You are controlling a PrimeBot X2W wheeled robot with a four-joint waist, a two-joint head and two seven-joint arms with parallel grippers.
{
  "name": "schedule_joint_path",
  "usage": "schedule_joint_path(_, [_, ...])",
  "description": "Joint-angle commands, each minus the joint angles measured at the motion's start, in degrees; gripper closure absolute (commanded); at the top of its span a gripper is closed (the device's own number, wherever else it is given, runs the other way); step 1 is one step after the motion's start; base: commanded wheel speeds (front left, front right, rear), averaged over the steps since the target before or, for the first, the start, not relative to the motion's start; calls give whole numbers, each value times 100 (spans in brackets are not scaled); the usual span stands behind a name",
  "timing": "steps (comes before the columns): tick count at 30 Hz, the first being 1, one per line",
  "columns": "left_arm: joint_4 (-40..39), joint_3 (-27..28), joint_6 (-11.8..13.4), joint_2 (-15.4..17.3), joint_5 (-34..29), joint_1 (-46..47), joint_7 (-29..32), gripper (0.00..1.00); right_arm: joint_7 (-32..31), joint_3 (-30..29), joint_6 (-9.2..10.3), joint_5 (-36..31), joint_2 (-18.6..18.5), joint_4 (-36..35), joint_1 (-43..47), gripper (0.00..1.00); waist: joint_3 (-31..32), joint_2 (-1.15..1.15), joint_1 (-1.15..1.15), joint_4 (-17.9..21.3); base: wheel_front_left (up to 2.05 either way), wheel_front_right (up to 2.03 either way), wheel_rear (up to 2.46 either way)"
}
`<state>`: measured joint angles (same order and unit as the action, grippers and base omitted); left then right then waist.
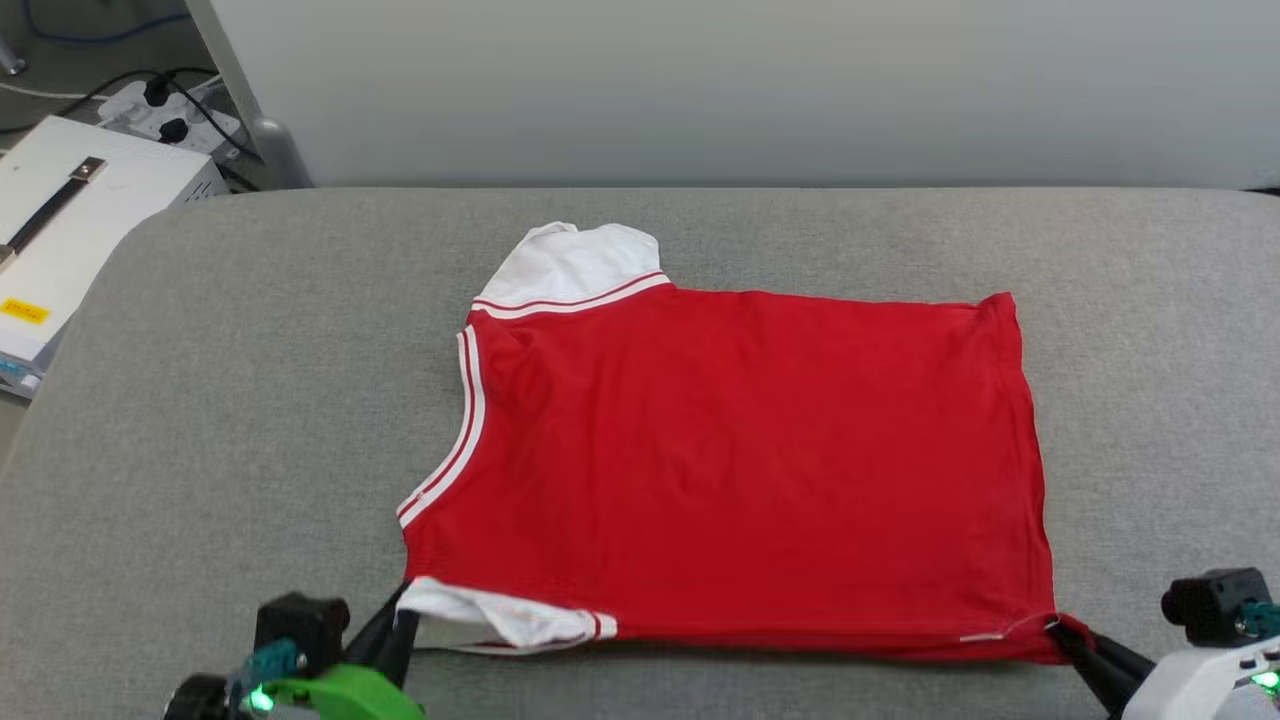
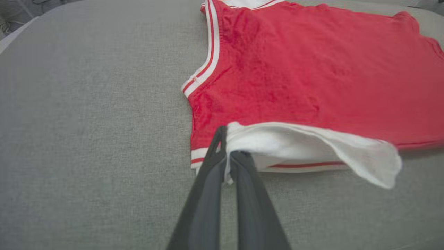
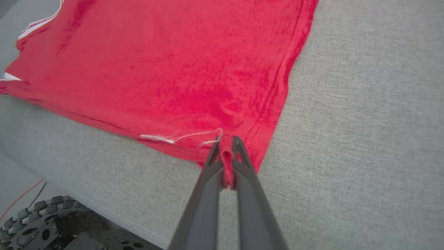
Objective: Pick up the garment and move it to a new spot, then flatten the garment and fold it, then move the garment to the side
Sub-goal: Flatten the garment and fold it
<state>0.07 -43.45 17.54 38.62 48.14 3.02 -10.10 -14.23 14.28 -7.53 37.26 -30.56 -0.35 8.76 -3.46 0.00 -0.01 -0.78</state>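
The left gripper (image 2: 227, 152) is pinching the white sleeve (image 2: 312, 146) of the shirt (image 1: 750, 450) and the right gripper (image 3: 227, 146) is pinching its bottom corner (image 3: 258, 149), probably to pull it flat on the gray pad (image 1: 250, 400).

The garment (image 1: 740, 450) is shown in red and white. The sleeve (image 2: 312, 146) clamped in the dark grey left gripper (image 2: 227, 154) is white, edged with a red stripe. Just beyond that gripper, the neckline (image 2: 211, 52) is trimmed in white with one thin red line. A white thread (image 3: 158, 138) is seen beside the dark grey right gripper (image 3: 227, 147), which is closed on red cloth. The table (image 1: 250, 400) is covered in flecked grey weave.
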Motion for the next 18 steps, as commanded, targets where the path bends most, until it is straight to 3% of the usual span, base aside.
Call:
schedule_joint_path(1, [35, -13, -87, 40, -114, 344, 99, 100, -65, -122, 4, -46, 51, -81, -173, 100, -158, 0, 1, 8, 0, 0, 0])
schedule_joint_path(9, [372, -12, -526, -58, -397, 1822, 638, 100, -349, -362, 4, -86, 143, -215, -889, 100, -910, 0, 1, 137, 0, 0, 0])
schedule_joint_path(18, [1566, -49, -1161, -395, -436, 2883, 731, 100, -308, -175, 4, -68, 173, 202, -1988, 100, -1732, 0, 1, 222, 0, 0, 0])
